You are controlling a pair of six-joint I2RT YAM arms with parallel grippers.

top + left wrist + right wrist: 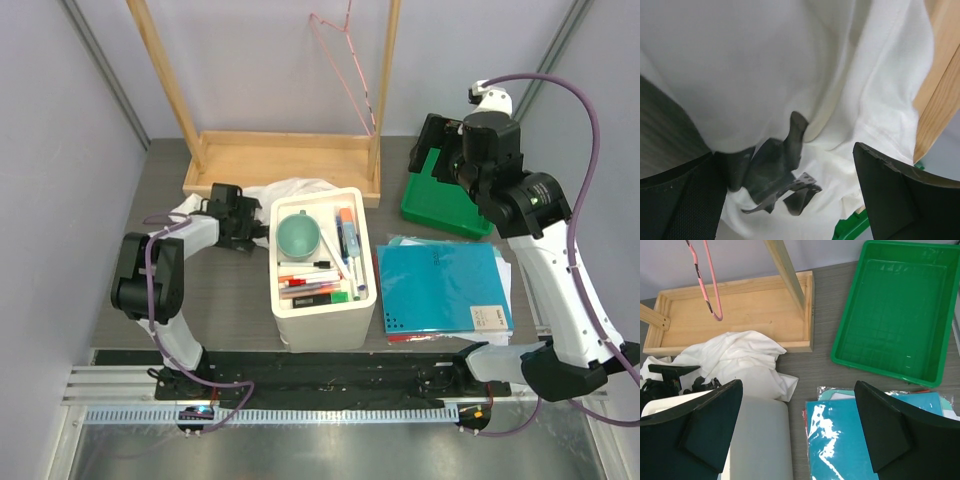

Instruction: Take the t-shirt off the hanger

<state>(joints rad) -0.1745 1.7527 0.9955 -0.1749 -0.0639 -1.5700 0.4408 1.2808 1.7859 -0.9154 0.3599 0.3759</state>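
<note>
The white t-shirt (pixel 297 189) lies crumpled on the table between the wooden rack's base and the white box. It is not on the hanger. The pink wire hanger (pixel 345 65) hangs bare from the rack's top. My left gripper (pixel 257 228) is low at the shirt's front edge, open. In the left wrist view the cloth (pixel 765 65) fills the frame and its black print (pixel 772 175) lies between my open left gripper's (pixel 787 155) fingers. My right gripper (pixel 432 150) is raised over the green tray, open and empty. Its view shows the shirt (pixel 735 357) and hanger (pixel 710 285).
A tall wooden rack with a tray base (pixel 285 160) stands at the back. A white box (pixel 322 310) holds a green cup and pens. A green tray (pixel 895 310) sits at the right back. A blue folder (pixel 440 285) lies at the right front.
</note>
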